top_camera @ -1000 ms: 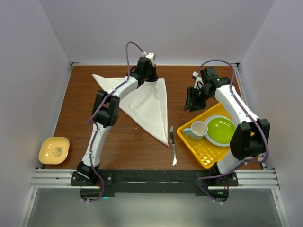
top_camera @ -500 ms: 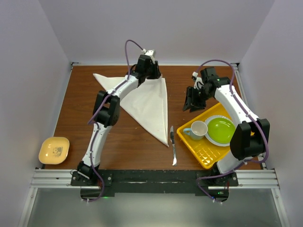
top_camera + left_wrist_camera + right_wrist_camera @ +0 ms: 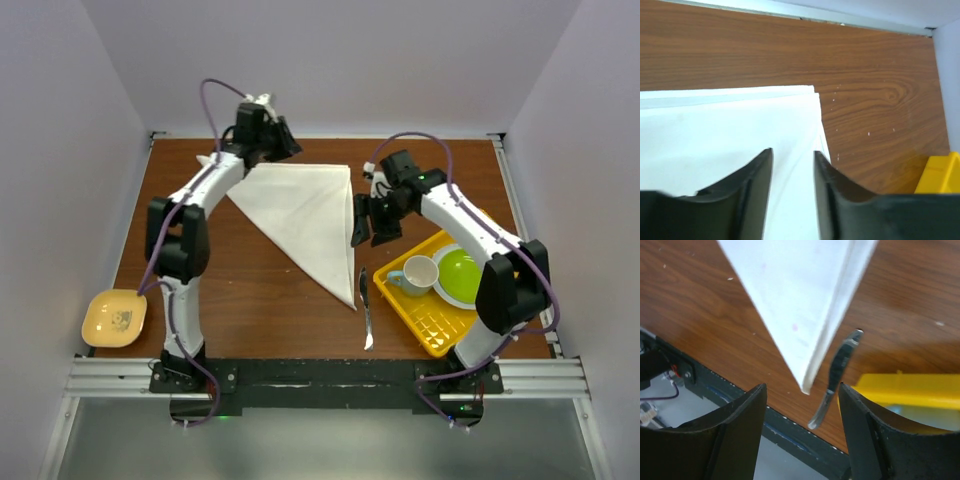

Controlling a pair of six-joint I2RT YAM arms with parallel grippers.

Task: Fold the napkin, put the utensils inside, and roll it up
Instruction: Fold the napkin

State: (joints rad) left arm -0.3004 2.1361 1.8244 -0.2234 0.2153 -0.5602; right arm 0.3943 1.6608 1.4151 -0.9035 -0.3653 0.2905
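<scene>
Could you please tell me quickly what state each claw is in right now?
Left claw: open, holding nothing.
Right claw: open, holding nothing.

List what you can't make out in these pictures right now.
- Napkin: its left corner, top view, lies under the left arm.
- Knife: right wrist view, blurred; blade end unclear.
- Yellow tray: left wrist view, cut by the frame edge.
- Green plate: top view, right arm covers its right side.

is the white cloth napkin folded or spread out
Folded: the white cloth napkin lies as a triangle on the wooden table; the left wrist view shows two stacked edges at its corner.
</scene>
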